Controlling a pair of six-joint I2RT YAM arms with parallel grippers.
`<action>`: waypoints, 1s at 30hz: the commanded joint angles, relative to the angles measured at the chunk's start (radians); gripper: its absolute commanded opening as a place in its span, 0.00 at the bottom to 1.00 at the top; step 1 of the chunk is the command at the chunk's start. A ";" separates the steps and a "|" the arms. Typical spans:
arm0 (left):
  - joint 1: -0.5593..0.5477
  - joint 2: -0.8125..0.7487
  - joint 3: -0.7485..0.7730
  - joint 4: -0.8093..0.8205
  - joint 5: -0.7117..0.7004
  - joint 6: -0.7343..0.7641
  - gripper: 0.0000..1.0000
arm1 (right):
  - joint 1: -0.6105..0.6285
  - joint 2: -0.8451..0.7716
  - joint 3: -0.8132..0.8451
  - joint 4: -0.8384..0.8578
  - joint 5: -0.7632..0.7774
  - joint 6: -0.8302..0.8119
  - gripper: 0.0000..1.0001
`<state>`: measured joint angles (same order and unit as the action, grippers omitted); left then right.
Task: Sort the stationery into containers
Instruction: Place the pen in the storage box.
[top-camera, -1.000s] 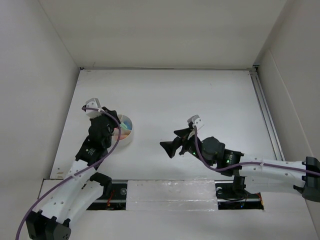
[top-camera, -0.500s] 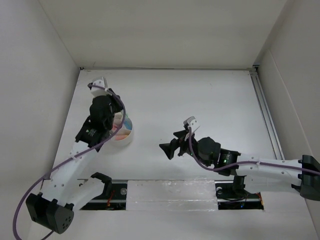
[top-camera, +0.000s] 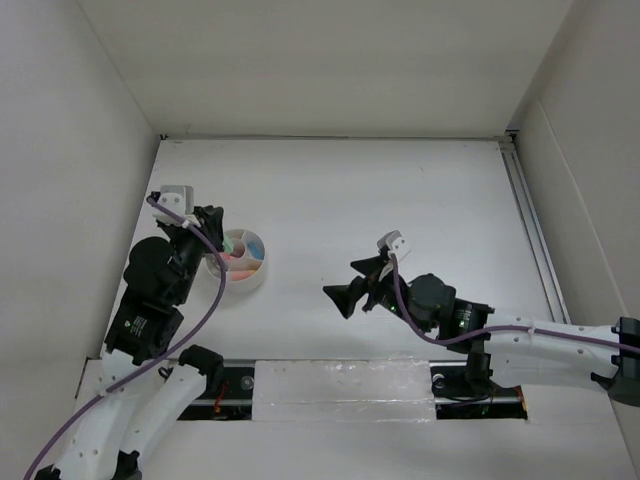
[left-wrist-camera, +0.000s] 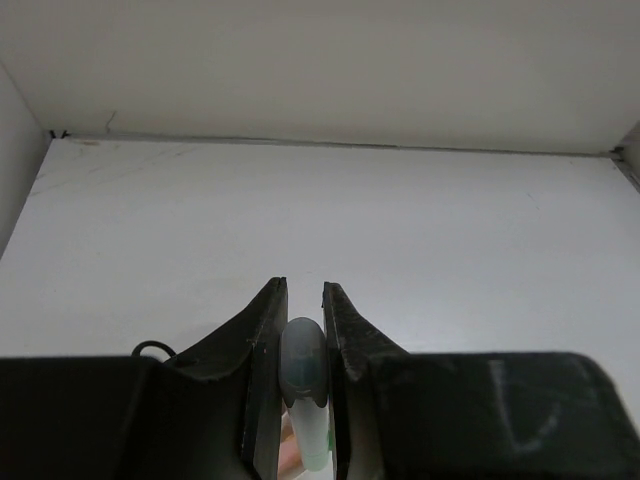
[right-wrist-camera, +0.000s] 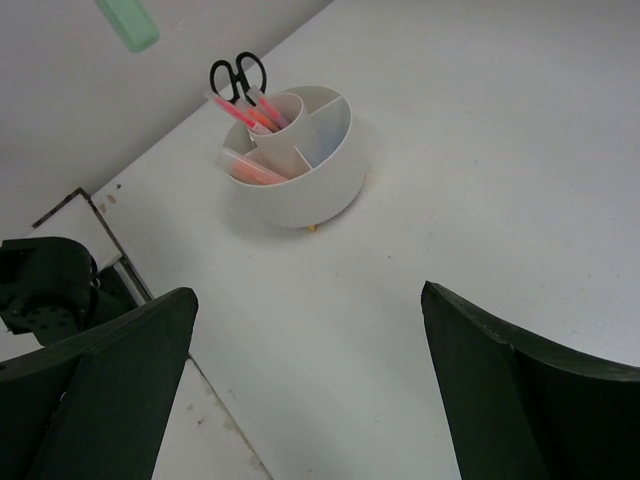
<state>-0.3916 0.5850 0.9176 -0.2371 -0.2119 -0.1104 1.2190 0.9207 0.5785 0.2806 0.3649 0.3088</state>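
Top external view: a white table (top-camera: 400, 190) boxed in by plain white walls, with two white-and-black robot arms reaching in from the near edge. A round white tub (top-camera: 243, 262), divided into wedges, sits left of centre. The left gripper (top-camera: 210, 225) hangs at the tub's upper-left rim and hides part of it. A purple cable (top-camera: 215, 290) loops along that arm. The right gripper (top-camera: 352, 283) is well apart from the tub, near the middle of the table. A metal rail (top-camera: 530, 220) runs along the table's right edge, and a clear plastic strip (top-camera: 340, 380) lies between the arm bases.

Left wrist view: the left gripper (left-wrist-camera: 303, 300) is clamped on a green marker (left-wrist-camera: 303, 360), whose rounded end lies toward the fingertips. Faint pale marks on the right finger housing are too blurred to read.

Right wrist view: the right gripper (right-wrist-camera: 308, 300) has its two dark fingers (right-wrist-camera: 110, 390) spread wide, grasping nothing, with bare table between them. Beyond them stands the tub (right-wrist-camera: 330, 185). Black-handled scissors (right-wrist-camera: 238, 75) stand handles up at its far side. Pink pens (right-wrist-camera: 250, 112) lean in the small centre cup, and an orange marker (right-wrist-camera: 250, 170) lies in a near-left wedge. A small tan piece (right-wrist-camera: 312, 228) shows at the tub's base; I cannot tell what it is. The green marker's end (right-wrist-camera: 128, 22) hangs in the top-left corner, apart from the tub.
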 joint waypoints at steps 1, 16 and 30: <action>-0.003 0.001 -0.046 0.021 0.158 0.086 0.00 | 0.007 -0.014 0.009 0.019 -0.026 -0.007 1.00; -0.003 0.119 -0.181 0.197 0.321 0.212 0.00 | 0.007 -0.080 -0.043 0.057 -0.055 -0.007 1.00; -0.003 0.061 -0.338 0.344 0.232 0.192 0.00 | 0.007 -0.163 -0.074 0.066 -0.083 -0.007 1.00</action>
<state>-0.3916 0.6518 0.5907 0.0162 0.0483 0.0742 1.2190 0.7757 0.5079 0.2981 0.2974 0.3092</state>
